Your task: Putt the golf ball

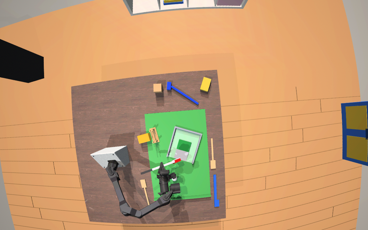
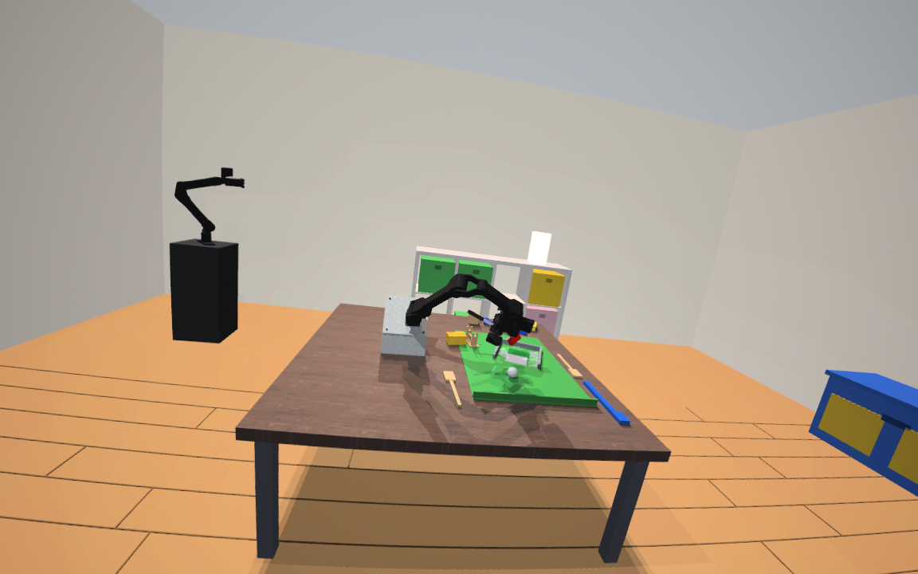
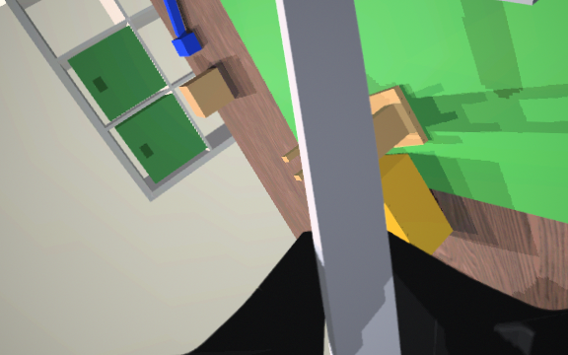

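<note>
We see the gripper [image 1: 162, 168] clamped on the shaft of the red putter [image 1: 166, 164], which it carries tilted above the near end of the green mat [image 1: 196, 126]; the red head points away from the gripper toward the raised green [image 1: 184, 144]. The golf ball [image 2: 512, 371] lies on the mat just below the gripper, short of the ramp.

Beyond the gripper, the raised green is a grey-rimmed square tray with a dark green patch in its middle and a pale grey patch beside it. Further off, against the back wall, a white shelf unit [image 2: 494, 265] holds green bins [image 2: 437, 273] and a yellow bin [image 2: 547, 287] in its compartments. A blue cabinet [image 1: 364, 133] with yellow door panels stands well off to the gripper's far side.

The mat lies on a dark wooden table [image 1: 102, 108], which stands on a pale plank floor in a plain-walled room. Also on the table: a blue putter [image 1: 183, 93], a wooden cube [image 1: 157, 87], a yellow block [image 1: 205, 84], two wooden putters [image 1: 212, 154] [image 1: 144, 189], and a blue bar [image 1: 215, 191].

The exterior view alone shows the ball clearly (from the top it is mostly hidden by the wrist). The wrist view alone shows the shaft [image 3: 338, 163] running up from the dark fingers, crossing a wooden stand [image 3: 394, 120] and a yellow block beside it [image 3: 412, 204].
</note>
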`<state>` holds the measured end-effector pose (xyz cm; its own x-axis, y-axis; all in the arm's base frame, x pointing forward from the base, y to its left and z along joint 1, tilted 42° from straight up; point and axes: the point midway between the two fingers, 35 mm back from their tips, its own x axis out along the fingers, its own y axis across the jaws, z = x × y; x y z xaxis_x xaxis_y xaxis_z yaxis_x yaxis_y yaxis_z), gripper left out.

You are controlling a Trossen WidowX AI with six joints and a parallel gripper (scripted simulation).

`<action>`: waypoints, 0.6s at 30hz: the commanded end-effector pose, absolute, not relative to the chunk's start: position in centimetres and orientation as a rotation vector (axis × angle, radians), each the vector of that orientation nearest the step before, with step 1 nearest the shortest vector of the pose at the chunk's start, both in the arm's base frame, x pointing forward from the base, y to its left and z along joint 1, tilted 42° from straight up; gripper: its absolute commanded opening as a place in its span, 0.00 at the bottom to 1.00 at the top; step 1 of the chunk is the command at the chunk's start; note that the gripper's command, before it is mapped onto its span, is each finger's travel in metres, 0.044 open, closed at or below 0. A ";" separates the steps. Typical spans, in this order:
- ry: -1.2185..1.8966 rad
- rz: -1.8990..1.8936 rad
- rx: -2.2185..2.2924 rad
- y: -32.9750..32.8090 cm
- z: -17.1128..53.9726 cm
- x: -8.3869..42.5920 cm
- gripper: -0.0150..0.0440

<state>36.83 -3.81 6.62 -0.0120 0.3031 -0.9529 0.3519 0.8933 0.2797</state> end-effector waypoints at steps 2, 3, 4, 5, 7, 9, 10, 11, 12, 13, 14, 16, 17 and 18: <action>1.538 -0.100 0.681 -5.9 9.1 36.9 0.25; 1.524 -0.113 0.715 -6.3 9.6 36.9 0.25; 1.509 -0.126 0.748 -6.8 10.1 36.9 0.25; 1.494 -0.138 0.781 -7.3 10.6 36.8 0.25; 1.462 -0.162 0.846 -8.2 11.6 36.6 0.25; 1.429 -0.186 0.911 -9.1 12.6 36.5 0.25; 1.412 -0.197 0.943 -9.6 13.1 36.3 0.25; 1.395 -0.208 0.974 -10.0 13.6 36.2 0.25; 1.380 -0.217 1.001 -10.4 14.1 36.0 0.25; 1.364 -0.225 1.028 -10.8 14.6 35.8 0.25; 1.348 -0.233 1.054 -11.2 15.0 35.6 0.25; 1.315 -0.249 1.106 -12.0 16.0 35.2 0.25; 1.299 -0.258 1.133 -12.4 16.4 35.1 0.25; 1.282 -0.266 1.159 -12.8 16.9 34.9 0.25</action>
<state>35.27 -11.83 15.44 0.2923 0.4167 -0.8608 0.7009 0.5190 0.4893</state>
